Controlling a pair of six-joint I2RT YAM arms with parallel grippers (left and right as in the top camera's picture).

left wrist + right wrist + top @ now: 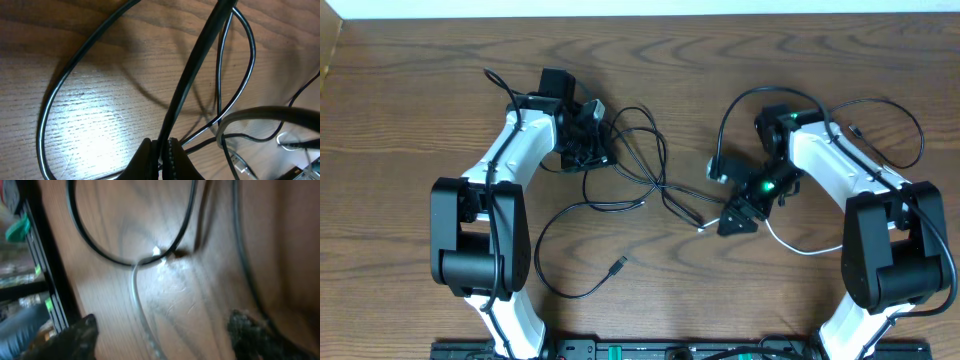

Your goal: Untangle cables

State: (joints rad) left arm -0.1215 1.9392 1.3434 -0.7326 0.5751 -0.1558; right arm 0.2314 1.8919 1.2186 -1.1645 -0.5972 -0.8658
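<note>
Cables [645,175] lie tangled mid-way across the table [400,80]. My left gripper [161,152] pinches one black cable [200,60], anchoring it; my right gripper [162,330] gapes wide, empty, straddling the white cable [136,292] to grab it.

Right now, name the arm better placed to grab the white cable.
Right. The right gripper is open astride the white cable, ready to close on it; the left gripper is farther off, shut on a black cable.

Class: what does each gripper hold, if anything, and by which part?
The left gripper pinches a black cable mid-length. The right gripper holds nothing; a white cable lies loose beneath it.
</note>
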